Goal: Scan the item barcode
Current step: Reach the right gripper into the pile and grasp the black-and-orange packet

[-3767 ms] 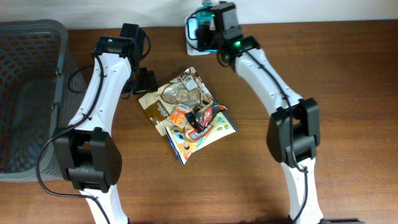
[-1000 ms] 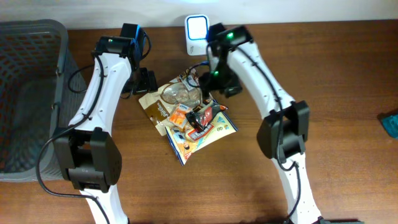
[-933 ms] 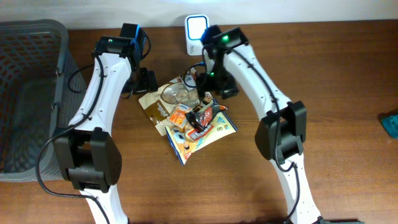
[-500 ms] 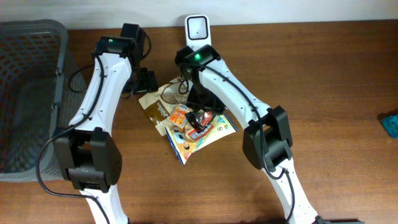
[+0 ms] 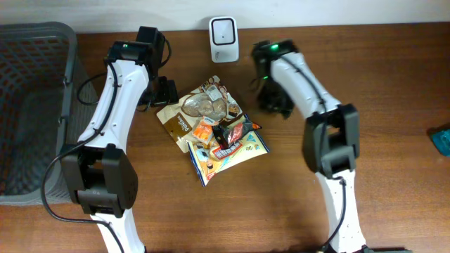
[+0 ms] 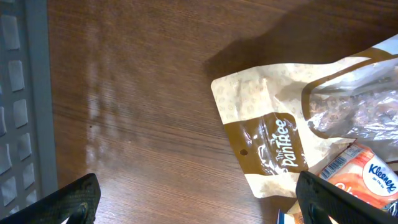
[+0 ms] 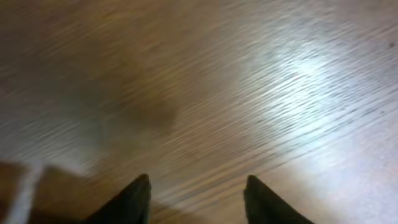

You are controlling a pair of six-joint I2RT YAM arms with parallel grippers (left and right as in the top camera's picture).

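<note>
A heap of snack packets (image 5: pixel 214 130) lies mid-table: a brown and cream pouch (image 6: pixel 273 140), an orange tissue pack (image 6: pixel 367 180), a black and red packet (image 5: pixel 230 131) and a blue-edged bag (image 5: pixel 232 151). The white scanner (image 5: pixel 223 30) stands at the back edge. My left gripper (image 5: pixel 163 93) hovers over the heap's left side, its jaws wide open (image 6: pixel 199 202) around bare wood and the pouch's corner. Right of the heap is my right gripper (image 5: pixel 275 104). It is open (image 7: pixel 198 198) over bare wood, which is blurred, and nothing is between its fingers.
A grey mesh basket (image 5: pixel 28 105) fills the left side and its wall (image 6: pixel 18 93) shows in the left wrist view. A teal item (image 5: pixel 441 140) lies at the far right table edge.
My right arm swung from above the heap to the wood on its right, and its jaws narrowed. The left arm has not moved.
</note>
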